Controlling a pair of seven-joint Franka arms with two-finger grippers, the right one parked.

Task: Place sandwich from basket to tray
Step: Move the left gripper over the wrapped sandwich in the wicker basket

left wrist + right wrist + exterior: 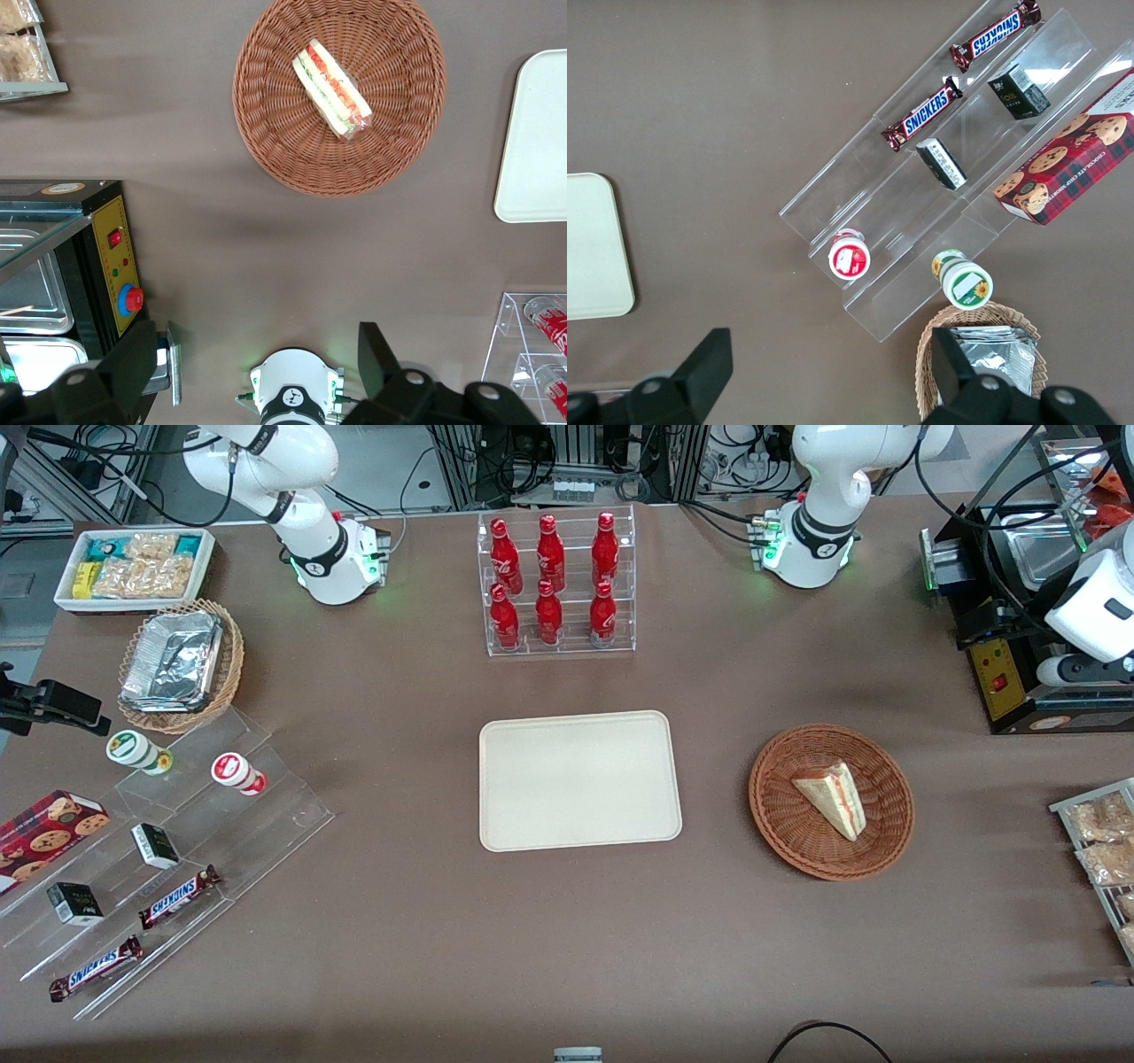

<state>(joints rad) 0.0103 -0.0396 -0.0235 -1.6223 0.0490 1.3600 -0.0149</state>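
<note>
The sandwich (833, 797) lies on its side in the round reddish-brown basket (772, 815), toward the working arm's end of the table. The cream tray (576, 779) lies flat and bare beside the basket, at the table's middle. In the left wrist view my gripper (257, 363) is open and empty, its black fingers (133, 363) wide apart. It is high above the table, over the brown surface between the arm's base (297, 390) and the basket (266, 133). The sandwich (332, 88) and an end of the tray (540, 142) also show there.
A clear rack of red bottles (554, 584) stands farther from the front camera than the tray. A black machine (1001, 655) with a red button stands near the working arm's base (806, 549). A wire rack of snack packets (1099, 841) sits at the table's edge beside the basket.
</note>
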